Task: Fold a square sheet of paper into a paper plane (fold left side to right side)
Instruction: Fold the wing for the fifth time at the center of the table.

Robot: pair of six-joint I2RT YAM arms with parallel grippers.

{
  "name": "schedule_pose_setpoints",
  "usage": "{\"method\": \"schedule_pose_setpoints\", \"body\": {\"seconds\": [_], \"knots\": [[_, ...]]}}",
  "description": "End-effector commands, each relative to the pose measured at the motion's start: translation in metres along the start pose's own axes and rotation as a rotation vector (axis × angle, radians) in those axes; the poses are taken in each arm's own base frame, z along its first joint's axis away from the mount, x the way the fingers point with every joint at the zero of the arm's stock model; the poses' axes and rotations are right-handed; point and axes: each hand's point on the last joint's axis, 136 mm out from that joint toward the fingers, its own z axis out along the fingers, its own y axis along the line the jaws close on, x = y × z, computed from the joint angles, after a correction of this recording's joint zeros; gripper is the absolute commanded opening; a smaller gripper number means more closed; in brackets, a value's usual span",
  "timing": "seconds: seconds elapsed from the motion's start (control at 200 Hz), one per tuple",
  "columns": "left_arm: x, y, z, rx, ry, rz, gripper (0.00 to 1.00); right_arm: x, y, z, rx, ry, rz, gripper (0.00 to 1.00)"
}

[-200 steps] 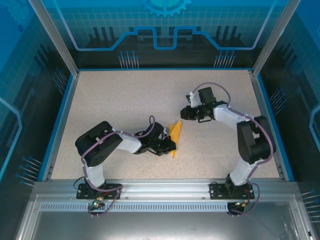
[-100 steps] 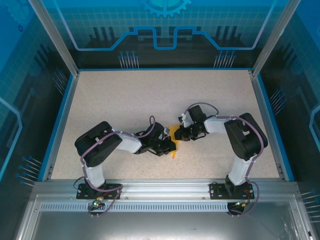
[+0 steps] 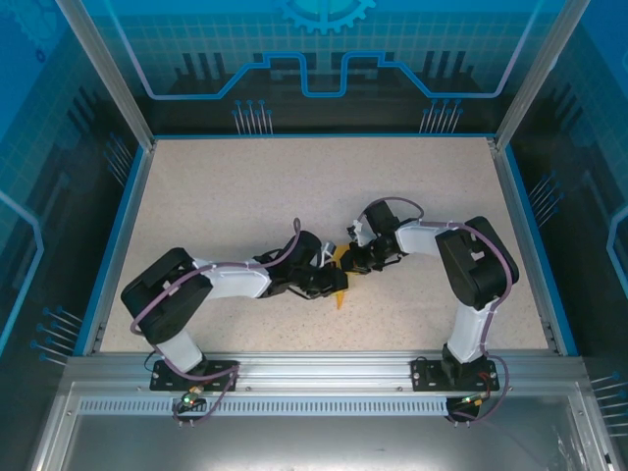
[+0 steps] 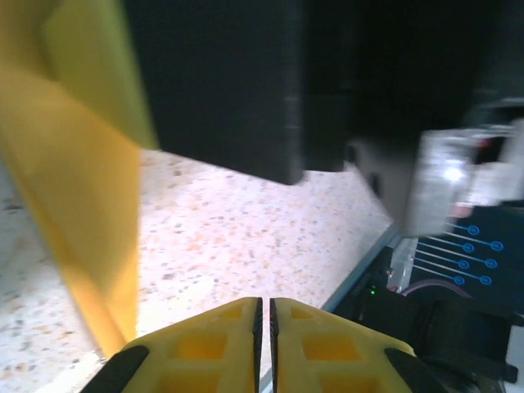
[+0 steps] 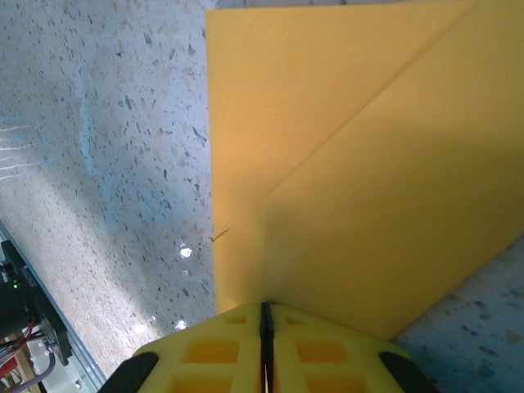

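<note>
**Item:** paper plane (image 3: 340, 291), a part-folded orange sheet lying near the centre of the table (image 3: 226, 196), between the 2 grippers.

**Right gripper** (image 5: 264, 309): jaws together, tips set on the sheet beside 1 diagonal crease.

**Left gripper** (image 4: 263, 304): jaws all but together, empty, with the paper to the left in its wrist view.

**Step, judged:** pressing a crease flat.

**Next:** a steady stroke along the fold, with the sheet pinned.

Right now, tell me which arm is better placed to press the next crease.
Right. Its shut tool sits directly over the folded paper, beside the diagonal crease; the left tool has the paper off to its side.
</note>
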Motion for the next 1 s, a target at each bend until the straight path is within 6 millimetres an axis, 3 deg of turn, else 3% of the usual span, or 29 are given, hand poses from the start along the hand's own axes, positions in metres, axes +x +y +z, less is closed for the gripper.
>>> {"method": "schedule_pose_setpoints", "body": {"seconds": [0.0,0.395,0.995], "knots": [[0.015,-0.007,0.002,-0.012,0.078,0.007,0.15,0.011,-0.035,0.009,0.144,0.036,0.055,0.1],[0.025,0.032,0.021,-0.13,0.107,-0.073,0.17,0.011,-0.034,0.01,0.155,0.044,0.047,0.1],[0.033,0.059,0.029,-0.165,0.117,-0.13,0.17,0.013,-0.037,0.008,0.185,0.054,0.04,0.1]]}}
